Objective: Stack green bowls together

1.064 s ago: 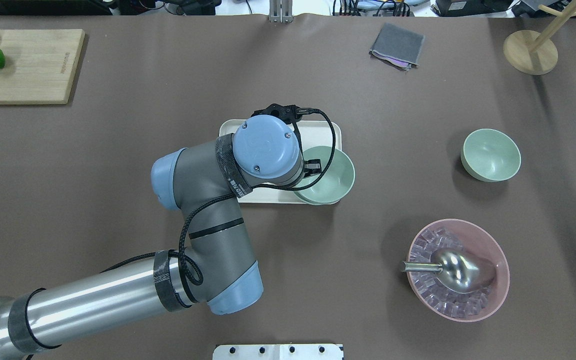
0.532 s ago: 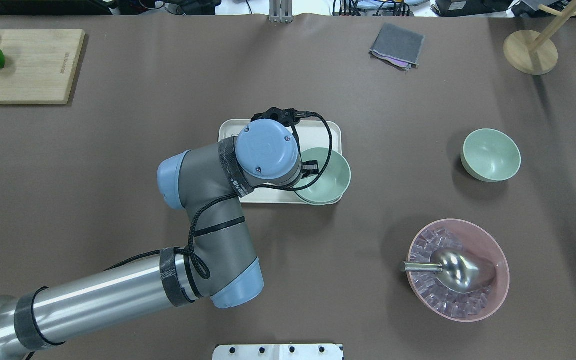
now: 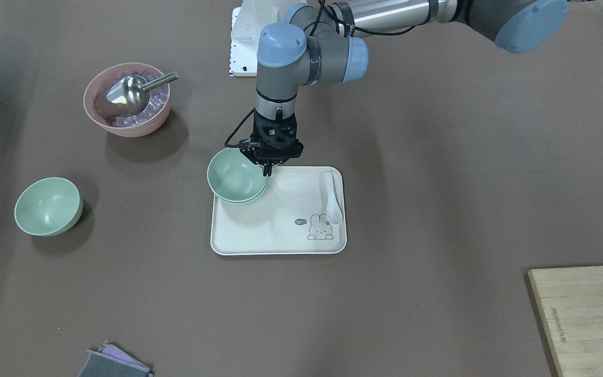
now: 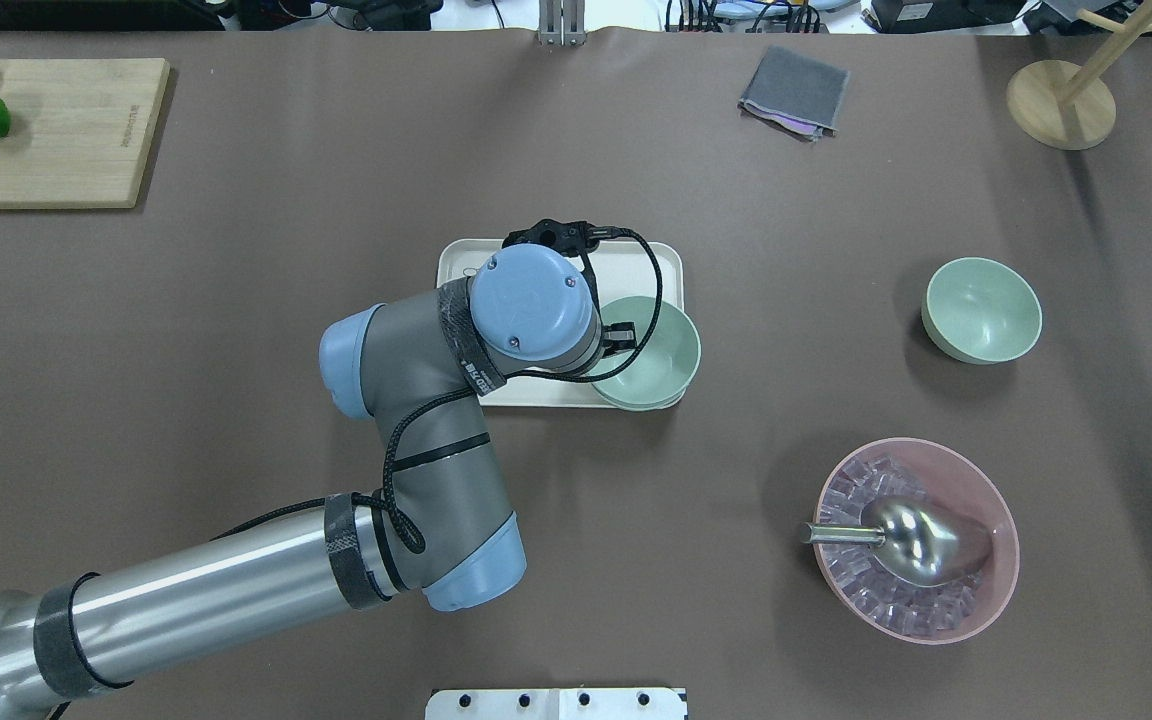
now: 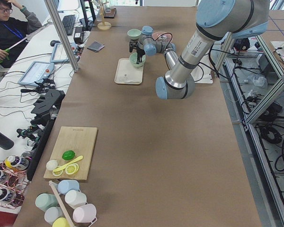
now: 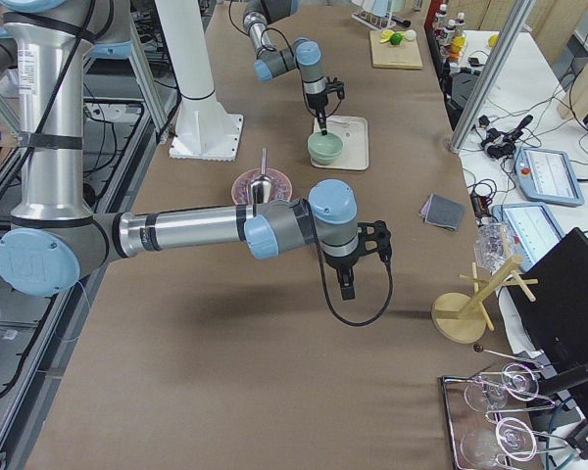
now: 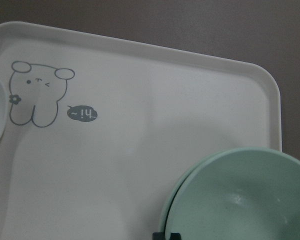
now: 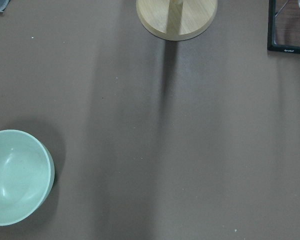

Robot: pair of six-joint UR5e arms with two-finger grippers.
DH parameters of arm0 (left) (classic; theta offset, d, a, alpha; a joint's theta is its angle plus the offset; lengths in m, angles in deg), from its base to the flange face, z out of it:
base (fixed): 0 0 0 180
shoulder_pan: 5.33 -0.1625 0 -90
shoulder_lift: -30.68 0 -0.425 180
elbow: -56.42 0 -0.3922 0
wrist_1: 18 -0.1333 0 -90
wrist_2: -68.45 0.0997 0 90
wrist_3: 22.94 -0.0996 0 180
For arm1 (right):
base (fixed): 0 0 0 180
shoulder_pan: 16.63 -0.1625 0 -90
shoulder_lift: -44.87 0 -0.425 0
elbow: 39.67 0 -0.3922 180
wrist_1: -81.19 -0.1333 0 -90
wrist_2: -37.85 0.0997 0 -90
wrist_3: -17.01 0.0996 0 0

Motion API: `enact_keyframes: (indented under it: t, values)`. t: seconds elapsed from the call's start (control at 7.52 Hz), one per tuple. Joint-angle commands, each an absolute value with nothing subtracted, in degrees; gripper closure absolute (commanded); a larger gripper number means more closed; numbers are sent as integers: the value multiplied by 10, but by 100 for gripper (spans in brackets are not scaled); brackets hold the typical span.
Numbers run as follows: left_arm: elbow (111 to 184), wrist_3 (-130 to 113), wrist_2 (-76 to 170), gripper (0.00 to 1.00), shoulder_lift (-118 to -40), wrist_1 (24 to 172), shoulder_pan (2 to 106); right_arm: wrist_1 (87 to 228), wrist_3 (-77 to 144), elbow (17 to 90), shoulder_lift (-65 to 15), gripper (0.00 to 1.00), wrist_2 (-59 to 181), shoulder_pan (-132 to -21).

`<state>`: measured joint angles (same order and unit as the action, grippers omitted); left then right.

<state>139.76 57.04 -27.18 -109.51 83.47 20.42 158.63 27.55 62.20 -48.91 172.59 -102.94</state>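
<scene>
Left hand (image 3: 268, 170) is closed on the rim of the upper green bowl (image 3: 234, 178). That bowl sits nested in the lower green bowl (image 3: 239, 201) at a corner of the cream tray (image 3: 280, 241), overhanging its edge. The third green bowl (image 3: 47, 205) stands alone on the surface (image 3: 437, 183), well apart. Right hand (image 6: 345, 292) hangs above the surface; cannot tell whether it is open or closed.

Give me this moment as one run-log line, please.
left pincer: shut on top green bowl rim | nesting: inside lower green bowl, on tray | third green bowl: alone on table | right pincer: unclear
</scene>
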Motion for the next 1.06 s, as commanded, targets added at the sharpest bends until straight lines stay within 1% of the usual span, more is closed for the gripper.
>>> enact_keyframes:
  t: [0.0, 0.93]
  values:
    - [1397, 570, -272, 100, -1095, 835, 204, 1587, 276, 621, -489, 0, 1726, -1029]
    - [1398, 570, -259, 100, -1092, 850, 204, 1587, 276, 621, -489, 0, 1726, -1029]
